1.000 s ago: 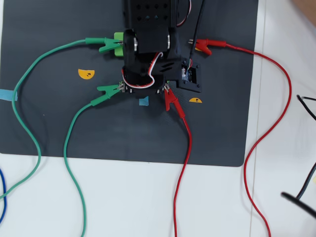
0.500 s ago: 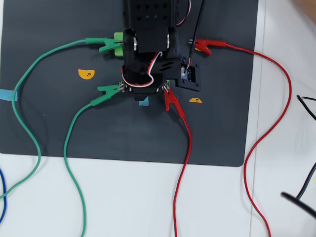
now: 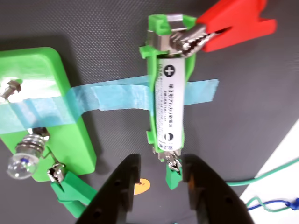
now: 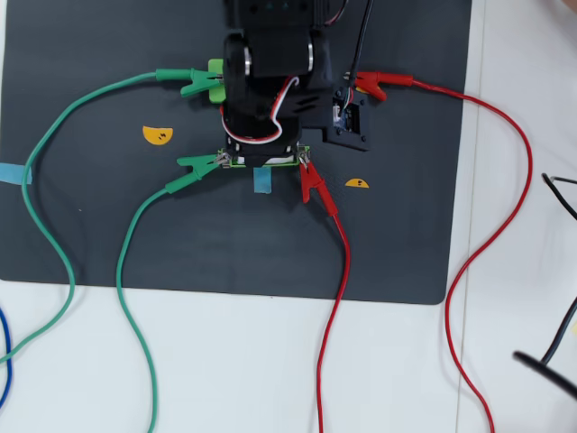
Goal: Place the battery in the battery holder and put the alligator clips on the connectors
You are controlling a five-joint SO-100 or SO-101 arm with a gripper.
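Dark grey mat (image 4: 108,225) on white tabletop (image 4: 270,370), even bright light

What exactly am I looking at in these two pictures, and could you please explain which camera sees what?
This is a small black robot arm on a dark grey mat. One picture looks straight down from above; the other comes from a camera on the arm's wrist, so its open two-finger gripper shows at the bottom, holding nothing. In the wrist view a white cylindrical battery lies in a narrow bright-green plastic holder. A red rubber-sleeved alligator clip bites the holder's top metal tab, a green clip the bottom one. Left of it sits a wider light-green block with a small round bulb and another green clip. Blue tape crosses both.
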